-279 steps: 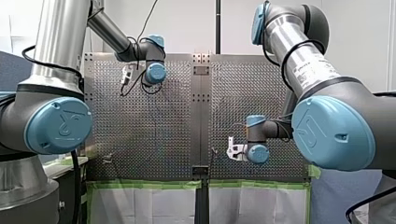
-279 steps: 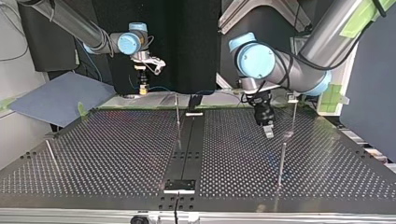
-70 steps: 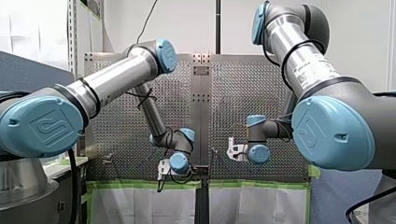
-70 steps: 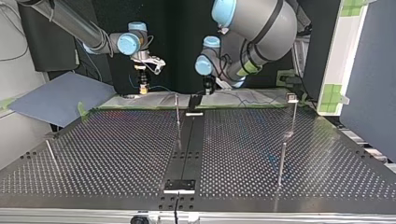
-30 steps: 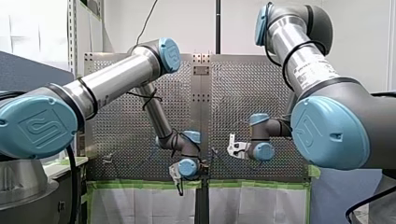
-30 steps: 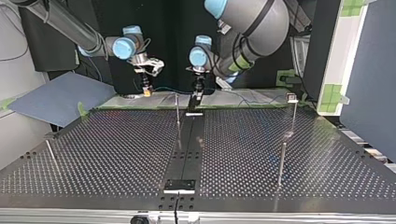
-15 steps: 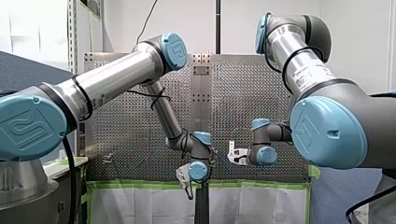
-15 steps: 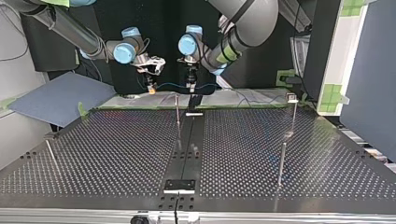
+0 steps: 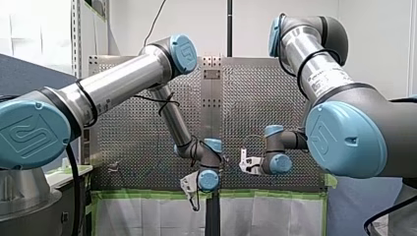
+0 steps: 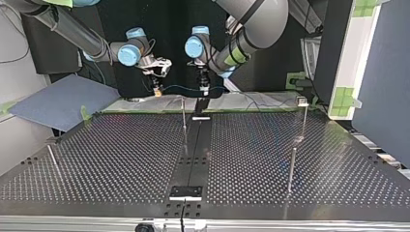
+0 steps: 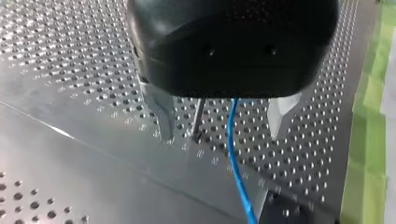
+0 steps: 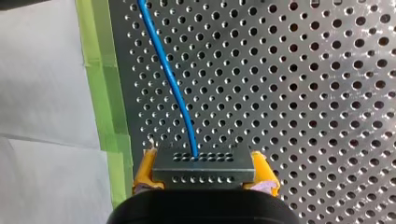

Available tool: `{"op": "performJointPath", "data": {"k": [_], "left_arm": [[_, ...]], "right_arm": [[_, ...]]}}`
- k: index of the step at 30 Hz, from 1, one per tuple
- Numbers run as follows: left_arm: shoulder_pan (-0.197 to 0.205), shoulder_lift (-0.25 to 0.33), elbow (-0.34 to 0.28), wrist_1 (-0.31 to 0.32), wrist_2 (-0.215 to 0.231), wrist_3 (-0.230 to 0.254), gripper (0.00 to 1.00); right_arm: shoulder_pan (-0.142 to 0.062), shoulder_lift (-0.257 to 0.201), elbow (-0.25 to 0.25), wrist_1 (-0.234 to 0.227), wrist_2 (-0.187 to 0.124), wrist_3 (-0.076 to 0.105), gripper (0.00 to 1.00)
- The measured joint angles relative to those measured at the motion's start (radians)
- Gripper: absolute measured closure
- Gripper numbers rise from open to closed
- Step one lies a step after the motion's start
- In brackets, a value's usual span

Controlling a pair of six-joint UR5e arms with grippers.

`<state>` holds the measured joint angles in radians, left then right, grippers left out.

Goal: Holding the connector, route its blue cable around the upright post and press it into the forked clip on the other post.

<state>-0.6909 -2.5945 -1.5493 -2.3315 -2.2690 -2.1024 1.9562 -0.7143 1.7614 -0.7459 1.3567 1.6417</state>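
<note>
post [image 11: 198, 119] beside blue cable [image 11: 232, 149], green tape [image 11: 369, 140] nearby

Through the top view I saw the perforated table [image 10: 121, 159] filling the lower frame, a dark strip [image 10: 196, 150] down its centre, a thin post [image 10: 183, 118] standing just left of that strip, a near post [image 10: 291, 169] and a far post [image 10: 304, 121] at the right, and a leaning rod [image 10: 52, 159] at far left.

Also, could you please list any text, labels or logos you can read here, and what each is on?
Small black print on my right arm's silver tube: too blurred to read.
Embossed logo on the round blue joint caps: no clear letters.
Small printed numbers beside holes on the perforated table: too blurred to read.
</note>
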Motion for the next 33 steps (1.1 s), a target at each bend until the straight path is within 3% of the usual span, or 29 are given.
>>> {"op": "performJointPath", "data": {"k": [7,10,18,27,33], "left_arm": [[0.003,-0.001,0.028,-0.02,-0.062,0.058,0.0],[0.005,-0.001,0.039,-0.047,-0.065,0.066,0.0],[0.013,-0.001,0.046,-0.091,-0.011,0.032,0.0],[0.015,-0.002,0.046,-0.053,0.069,0.078,0.0],[0.019,-0.005,0.047,-0.041,0.121,0.078,0.0]], "right_arm": [[0.007,0.0,0.0,-0.003,-0.009,-0.001,1.0],[0.009,0.0,0.0,-0.004,-0.009,-0.002,1.0],[0.012,0.0,0.0,-0.004,-0.01,-0.002,1.0],[0.014,0.0,0.0,-0.004,-0.01,-0.002,1.0],[0.014,0.0,0.0,-0.004,-0.01,-0.002,1.0]]}}
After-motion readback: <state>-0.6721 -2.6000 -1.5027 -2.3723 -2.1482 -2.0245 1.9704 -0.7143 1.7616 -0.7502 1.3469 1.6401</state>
